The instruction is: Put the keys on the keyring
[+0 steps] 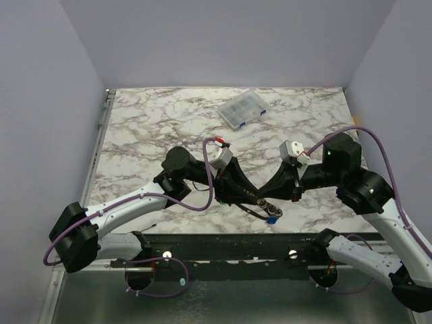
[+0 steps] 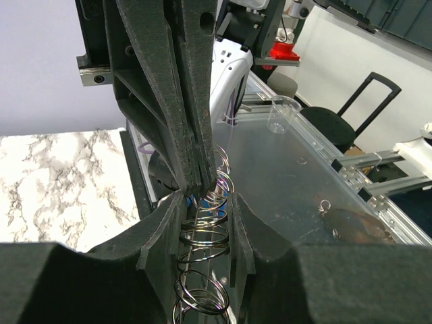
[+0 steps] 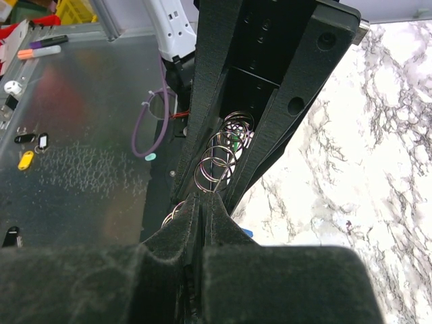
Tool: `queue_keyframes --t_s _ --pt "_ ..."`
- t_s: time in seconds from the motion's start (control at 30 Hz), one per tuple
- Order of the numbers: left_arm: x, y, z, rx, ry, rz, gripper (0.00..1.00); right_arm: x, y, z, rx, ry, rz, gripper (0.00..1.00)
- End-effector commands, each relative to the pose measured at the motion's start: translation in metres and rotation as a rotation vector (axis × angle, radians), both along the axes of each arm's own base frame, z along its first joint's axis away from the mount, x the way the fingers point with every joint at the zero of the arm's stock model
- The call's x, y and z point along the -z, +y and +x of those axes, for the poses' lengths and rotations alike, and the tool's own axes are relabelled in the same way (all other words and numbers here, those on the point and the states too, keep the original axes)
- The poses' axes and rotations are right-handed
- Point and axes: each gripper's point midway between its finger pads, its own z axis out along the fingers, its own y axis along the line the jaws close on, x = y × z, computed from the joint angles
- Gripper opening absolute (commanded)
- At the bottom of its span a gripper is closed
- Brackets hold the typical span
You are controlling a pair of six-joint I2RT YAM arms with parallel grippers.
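Both grippers meet tip to tip over the near edge of the worktop (image 1: 155, 128), right of centre. Right gripper (image 3: 202, 202): jaws closed, pinching a ring of the keyring (image 2: 197, 236) chain. Left gripper (image 2: 202, 219): jaws narrowly apart, chain rings filling the gap; pinched or merely cradled, cannot tell. The chain's long axis runs slantwise from the left gripper past the right gripper's tips, toward the near side. A blue key (image 1: 272, 218) sits just beside the meeting point, on the near side. Judgement: open room lies toward the far side; the near edge is close, so a slipped key could fall off
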Motion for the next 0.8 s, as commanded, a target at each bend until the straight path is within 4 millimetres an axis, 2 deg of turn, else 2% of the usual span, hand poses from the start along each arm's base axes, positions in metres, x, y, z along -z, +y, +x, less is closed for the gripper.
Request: queue_keyframes --t_s 0.0,0.07,0.23,0.3,0.57,0.77 --pt "-0.025 0.005 -0.003 -0.005 -0.081 -0.084 0.0 0.005 0.003 0.002 -0.004 -0.005 -0.005 0.01" --pt "-0.026 0.005 -0.003 -0.007 -0.083 -0.087 0.0 0.003 0.004 0.005 0.008 -0.008 -0.001 0.02" --pt "-0.027 0.006 -0.003 -0.013 -0.087 -0.096 0.0 -0.001 0.004 0.008 0.032 -0.014 0.006 0.4" --pt "-0.028 0.006 -0.003 -0.015 -0.09 -0.101 0.0 -0.002 0.004 0.01 0.047 -0.018 0.009 0.48" --pt "-0.03 0.008 -0.003 -0.025 -0.104 -0.118 0.0 -0.019 0.002 0.015 0.101 -0.072 0.074 0.56" --pt "-0.031 0.012 0.0 -0.081 -0.15 -0.157 0.0 -0.053 -0.013 0.036 0.294 -0.178 0.179 0.6"
